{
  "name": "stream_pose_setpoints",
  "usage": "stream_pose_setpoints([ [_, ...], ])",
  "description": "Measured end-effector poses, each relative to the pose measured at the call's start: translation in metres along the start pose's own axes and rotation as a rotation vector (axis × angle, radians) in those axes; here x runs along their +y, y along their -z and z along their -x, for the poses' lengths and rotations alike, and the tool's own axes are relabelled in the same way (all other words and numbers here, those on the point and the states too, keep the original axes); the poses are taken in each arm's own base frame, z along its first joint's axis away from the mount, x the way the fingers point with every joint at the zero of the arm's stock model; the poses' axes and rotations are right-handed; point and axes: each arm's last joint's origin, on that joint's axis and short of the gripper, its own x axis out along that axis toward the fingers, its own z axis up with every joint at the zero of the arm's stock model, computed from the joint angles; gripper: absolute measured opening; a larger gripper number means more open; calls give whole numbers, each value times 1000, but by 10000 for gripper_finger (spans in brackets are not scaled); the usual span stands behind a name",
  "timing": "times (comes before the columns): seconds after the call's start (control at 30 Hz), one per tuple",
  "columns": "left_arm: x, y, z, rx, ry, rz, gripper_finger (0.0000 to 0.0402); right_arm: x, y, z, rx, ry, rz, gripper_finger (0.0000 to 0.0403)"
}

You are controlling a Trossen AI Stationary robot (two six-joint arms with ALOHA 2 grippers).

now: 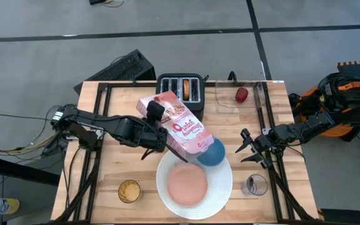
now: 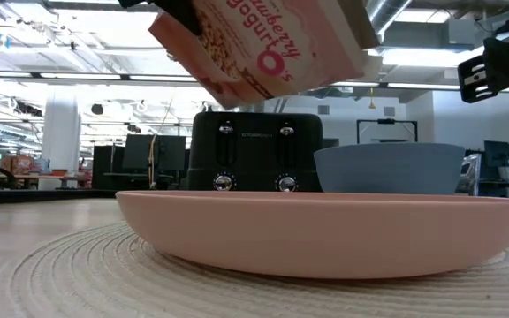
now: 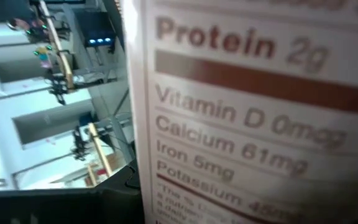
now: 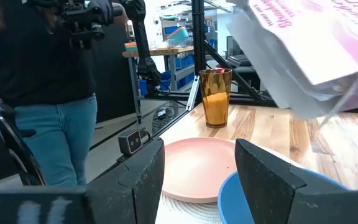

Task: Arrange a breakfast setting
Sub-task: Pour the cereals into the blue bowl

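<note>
My left gripper point(image 1: 157, 125) is shut on a pink cereal box point(image 1: 177, 122), which hangs tilted over the table's middle. The box's lower end point(image 1: 202, 145) hangs just above the small blue bowl point(image 1: 214, 153). The bowl stands at the far right rim of the large round white plate point(image 1: 224, 187), beside the pink plate point(image 1: 187, 185) that lies on it. A toasted bagel half point(image 1: 185, 87) stands in the black toaster point(image 1: 181, 90). The small red fruit point(image 1: 242, 94) lies on a clear tray. My right gripper point(image 1: 249, 150) waits open to the right of the bowl. My left gripper holds the cereal box near its upper end, coming from the table's left and slanting down. One dark finger point(image 1: 155, 112) lies on the box's printed front; the other is hidden under the box. The box is lifted clear and tilted, its lower end point(image 2: 352, 44) toward the bowl.
An amber glass point(image 1: 129, 191) stands near the front left of the plate, and a clear glass point(image 1: 255, 185) at the front right. The clear tray point(image 1: 230, 100) sits at the far right beside the toaster. A person point(image 4: 48, 93) stands at the table's near side.
</note>
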Motion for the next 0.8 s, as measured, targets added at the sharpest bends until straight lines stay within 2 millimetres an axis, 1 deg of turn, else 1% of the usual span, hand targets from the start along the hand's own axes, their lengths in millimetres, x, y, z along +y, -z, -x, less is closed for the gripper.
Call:
stream_pose_setpoints([
  [0.3, 1, -8, 4, -56, -33, -37, 146, 0, 0, 0, 0, 0, 0, 217],
  [0.5, 6, -8, 2, -11, -107, -107, 146, 0, 0, 0, 0, 0, 0, 217],
  [0.67, 9, -7, -1, 5, -121, -91, 146, 0, 0, 0, 0, 0, 0, 217],
  [0.8, 10, -6, -2, 29, -142, -133, 146, 0, 0, 0, 0, 0, 0, 217],
])
